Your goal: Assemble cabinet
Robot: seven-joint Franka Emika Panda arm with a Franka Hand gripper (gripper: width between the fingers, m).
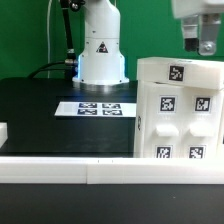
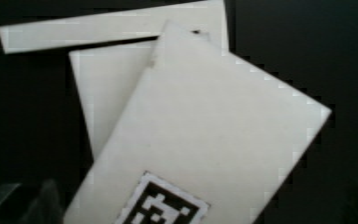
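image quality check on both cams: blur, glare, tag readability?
Exterior view: fairly sharp, tags on the cabinet and the marker board show clear patterns; the gripper at the top edge is soft and cropped; a blue glow sits at the robot base. Wrist view: soft overall, white panels bright against black, the one tag blurred and cut off.
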